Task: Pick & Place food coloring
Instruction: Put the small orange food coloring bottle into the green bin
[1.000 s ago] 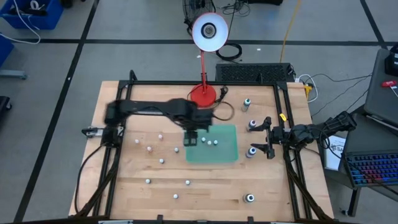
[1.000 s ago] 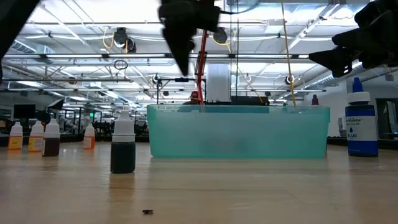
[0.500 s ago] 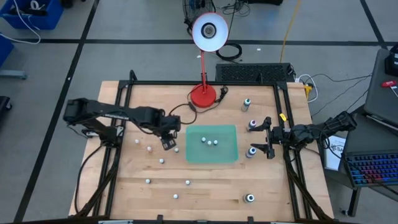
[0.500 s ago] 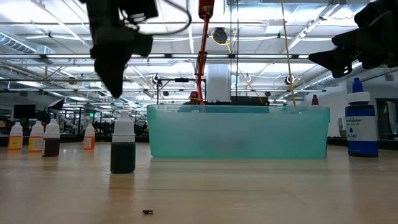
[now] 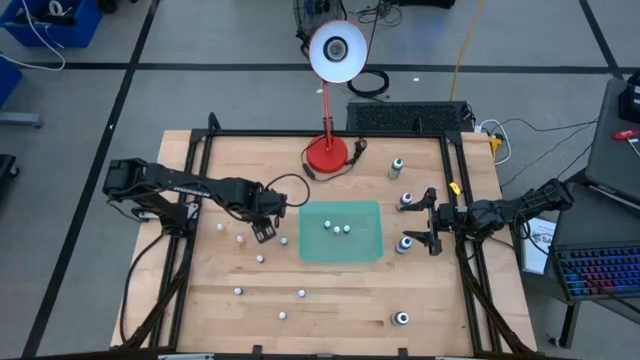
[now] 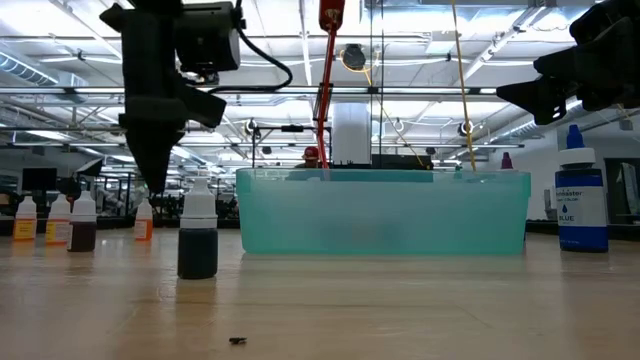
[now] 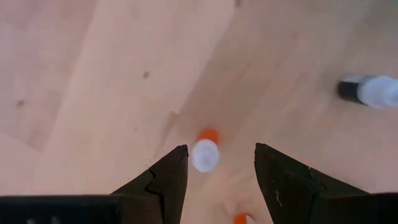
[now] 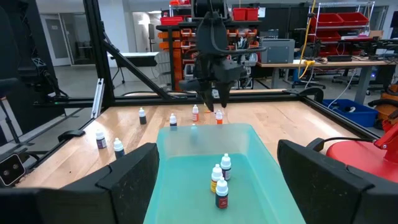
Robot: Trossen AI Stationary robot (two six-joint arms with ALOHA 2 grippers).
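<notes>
Wooden boards make up the big table [image 5: 330,305], and in its middle sits a see-through green tray [image 5: 372,250]. Three little food coloring bottles [image 5: 338,228] already stand inside the tray. Many more are dotted over the wood on the left side and toward the front.

The left gripper [image 5: 265,231] hangs just above one of these, a small bottle with an orange body and a white cap [image 7: 204,154]. In the left wrist view the bottle stands upright between the two dark fingers. The fingers are partly open and do not touch it, so the gripper holds nothing. The right gripper [image 5: 433,221] waits by the right edge of the table, open wide and empty, near some slightly bigger bottles [image 5: 405,201].

The little bottle is probably very light and made of smooth, hard plastic. It looks tall and thin, so a bump could knock it over and make it roll. The best place to hold it seems to be the sides, just under the cap, with a soft squeeze from straight above.
</notes>
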